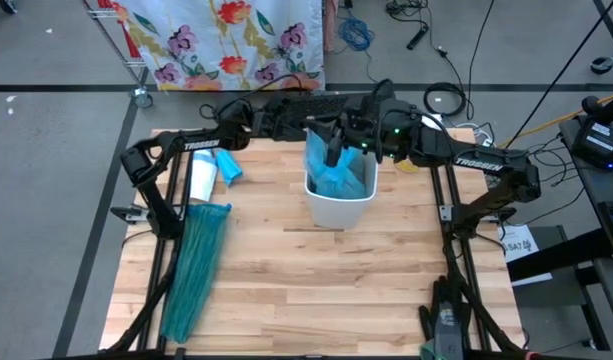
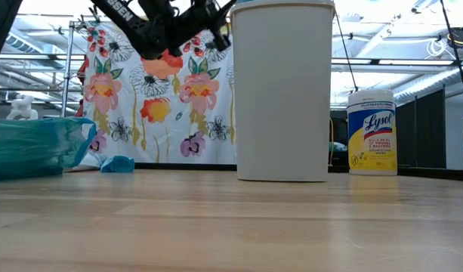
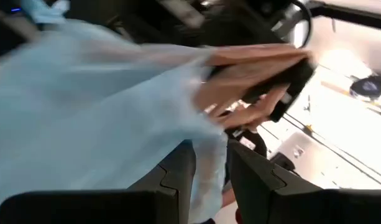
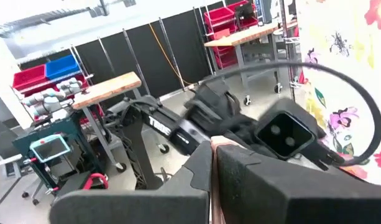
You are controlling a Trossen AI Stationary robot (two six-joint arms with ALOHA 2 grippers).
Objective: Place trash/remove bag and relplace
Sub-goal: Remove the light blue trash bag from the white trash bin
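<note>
Both grippers met above the smooth white bin (image 1: 341, 208), the left gripper (image 3: 209, 177) partly open at the thin, translucent pale-blue bag (image 3: 84, 106). The right gripper (image 4: 213, 163) was pressed together (whether on plastic, I cannot tell). A crinkled teal replacement bag (image 1: 194, 268) lay flat nearby.

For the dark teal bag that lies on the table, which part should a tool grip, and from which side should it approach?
Probably one narrow end of the teal bag, approached from straight above. It lies flat as a long gathered strip along the wooden table on the left arm's side, with free board around it. Pinching across the bunched folds at an end should catch several layers at once, while the wide middle might slip.
</note>
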